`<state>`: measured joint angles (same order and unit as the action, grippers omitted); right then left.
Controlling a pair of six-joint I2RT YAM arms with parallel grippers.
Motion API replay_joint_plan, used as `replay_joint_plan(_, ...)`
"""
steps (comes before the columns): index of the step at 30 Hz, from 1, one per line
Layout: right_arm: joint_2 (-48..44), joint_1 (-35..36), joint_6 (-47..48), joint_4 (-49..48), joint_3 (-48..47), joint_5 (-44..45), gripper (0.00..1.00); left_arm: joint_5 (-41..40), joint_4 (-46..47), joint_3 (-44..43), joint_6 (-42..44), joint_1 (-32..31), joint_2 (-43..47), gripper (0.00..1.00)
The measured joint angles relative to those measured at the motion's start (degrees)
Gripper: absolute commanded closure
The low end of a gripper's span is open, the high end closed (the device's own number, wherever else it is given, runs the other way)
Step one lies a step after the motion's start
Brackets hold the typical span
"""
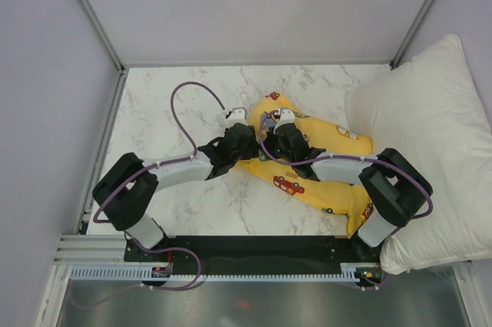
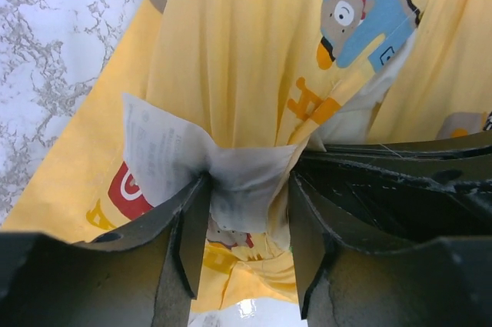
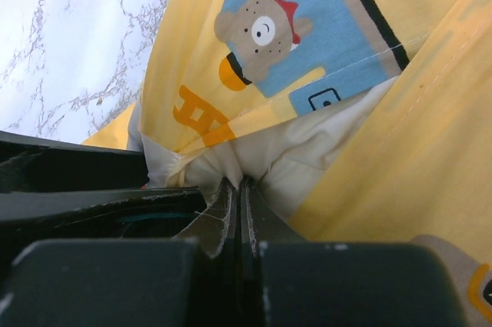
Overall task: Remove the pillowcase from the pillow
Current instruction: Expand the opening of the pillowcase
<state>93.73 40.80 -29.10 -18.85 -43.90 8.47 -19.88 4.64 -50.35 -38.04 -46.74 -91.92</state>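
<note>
Pillowcase point(image 1: 323, 192): soft bright yellow cloth, cartoon-printed, rumpled into 1 long creased band across the veined white marble table point(image 1: 192, 104), right of centre. Inside its stitched mouth, plain cream inner cloth, puckered. Right gripper point(image 3: 237, 188) pinched tight on that cream fabric, black jaws together. Left gripper point(image 2: 246, 204) parted, with yellow folds and a crinkled white rectangular label point(image 2: 169, 150) lying in the gap.

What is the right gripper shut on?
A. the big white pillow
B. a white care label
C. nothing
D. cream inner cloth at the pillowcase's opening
D: the right wrist view shows the right gripper pinching cream inner cloth of the pillowcase by its hem.
</note>
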Motion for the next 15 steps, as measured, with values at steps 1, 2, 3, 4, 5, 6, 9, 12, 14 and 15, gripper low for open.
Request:
replay_joint_plan(1, 0.0, 0.0, -0.02, 0.02, 0.02, 0.0, 1.0, 0.07, -0.13, -0.09, 0.02, 0.0, -0.33, 0.52)
replay_joint_plan(2, 0.0, 0.0, -0.02, 0.07, 0.0, 0.0, 1.0, 0.2, -0.2, -0.13, 0.11, 0.0, -0.52, 0.61)
replay_joint_plan(3, 0.0, 0.02, 0.0, 0.15, 0.0, 0.04, 1.0, 0.33, -0.24, -0.17, 0.2, 0.0, -0.68, 0.66)
replay_joint_plan(4, 0.0, 0.04, -0.02, 0.22, 0.0, 0.04, 1.0, 0.44, -0.33, -0.2, 0.52, 0.02, -0.72, 0.71)
replay_joint_plan(5, 0.0, 0.04, -0.02, 0.24, 0.0, 0.09, 1.0, 0.57, -0.37, -0.17, 0.72, 0.04, -0.72, 0.86)
replay_joint_plan(6, 0.0, 0.04, -0.02, 0.26, 0.0, 0.09, 1.0, 0.76, -0.31, -0.17, 0.74, 0.04, -0.72, 0.93)
replay_joint_plan(9, 0.0, 0.02, -0.17, 0.55, 0.0, 0.07, 1.0, 1.36, -0.02, -0.04, 1.22, 0.0, -0.61, 0.98)
replay_joint_plan(12, 0.0, -0.42, -0.76, 0.68, 0.0, -0.7, 1.0, 1.7, 0.63, 0.94, 1.22, 0.0, 0.15, 0.98)
replay_joint_plan(14, 0.0, -0.9, -1.31, 0.76, 0.02, -1.73, 1.0, 1.84, 1.38, 1.88, 1.2, 0.02, 0.94, 0.98)
replay_joint_plan(15, 0.0, -1.22, -1.62, 0.79, 0.11, -2.54, 1.0, 1.92, 1.75, 2.4, 1.2, 0.04, 1.38, 0.98)
